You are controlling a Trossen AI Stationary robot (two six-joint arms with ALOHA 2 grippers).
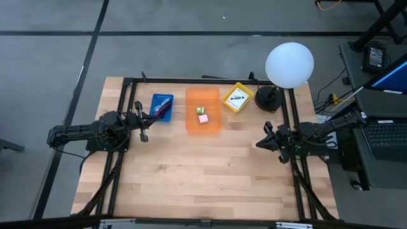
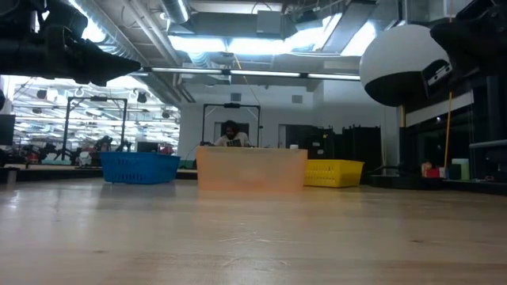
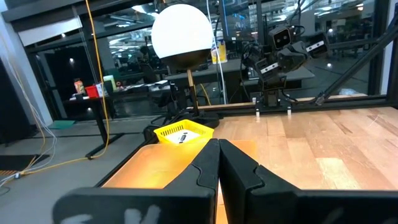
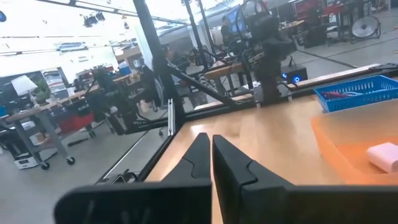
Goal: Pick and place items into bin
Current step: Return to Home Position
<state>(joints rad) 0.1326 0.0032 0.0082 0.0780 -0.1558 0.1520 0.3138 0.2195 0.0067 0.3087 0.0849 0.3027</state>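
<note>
Hovering apart, the left gripper (image 1: 144,124) and right gripper (image 1: 264,141) had fingers (image 3: 205,171) pressed together. The pink cube (image 1: 203,118) and tiny greenish cube (image 1: 199,110) lay in the translucent orange bin (image 1: 211,100), between the blue plastic basket (image 1: 154,109) and yellow basket (image 1: 227,95).

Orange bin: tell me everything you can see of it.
The orange bin is a rectangular, open-topped tub of translucent-looking orange plastic. It stands upright on the wooden table toward its far edge, between the blue basket and the yellow basket, clear of the blue one and very close to the yellow one. Inside lie a pink cube and a greenish cube, close together. The left gripper and right gripper sit off to its sides, not touching it.
</note>
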